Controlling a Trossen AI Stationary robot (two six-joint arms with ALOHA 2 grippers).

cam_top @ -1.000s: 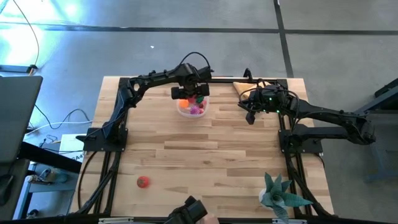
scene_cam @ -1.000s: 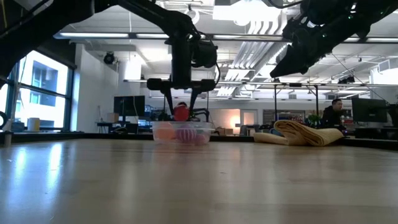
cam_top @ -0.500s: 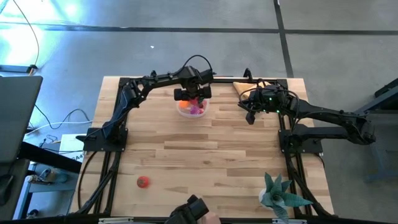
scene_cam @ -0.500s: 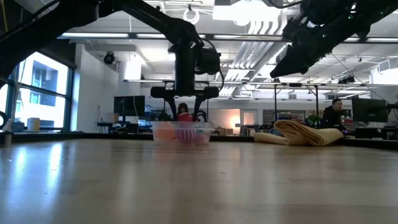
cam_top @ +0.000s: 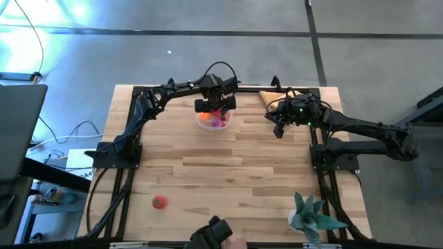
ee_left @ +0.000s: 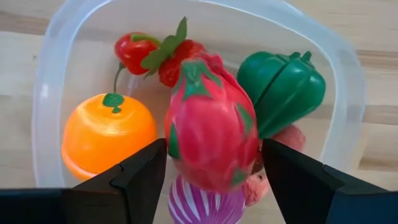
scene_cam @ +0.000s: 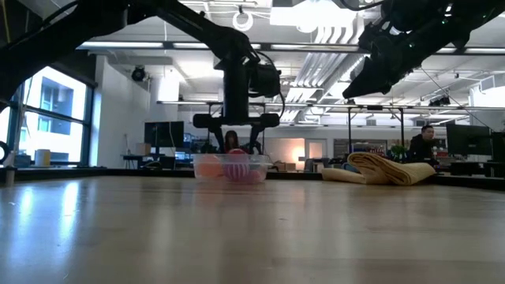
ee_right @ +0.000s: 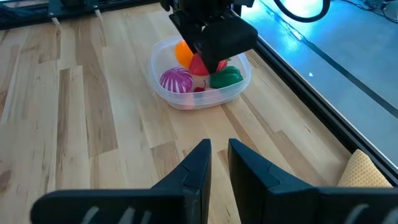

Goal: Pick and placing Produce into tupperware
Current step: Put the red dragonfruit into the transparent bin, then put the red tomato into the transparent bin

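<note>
High view — tan cloth (cam_top: 271,97) beside tupperware (cam_top: 214,121), teal plant (cam_top: 313,216) well apart

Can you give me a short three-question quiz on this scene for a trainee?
1. True or false: the left gripper is over the tupperware.
2. Which piece lies alone on the table? A) red produce B) green pepper C) orange
3. Fill in: in the left wrist view, the piece between the fingers is pink-red with ____ flecks.

Key:
1. True.
2. A: the red produce lies near the front left; the green pepper and the orange are in the tupperware.
3. Green: the pink-red piece.
</note>
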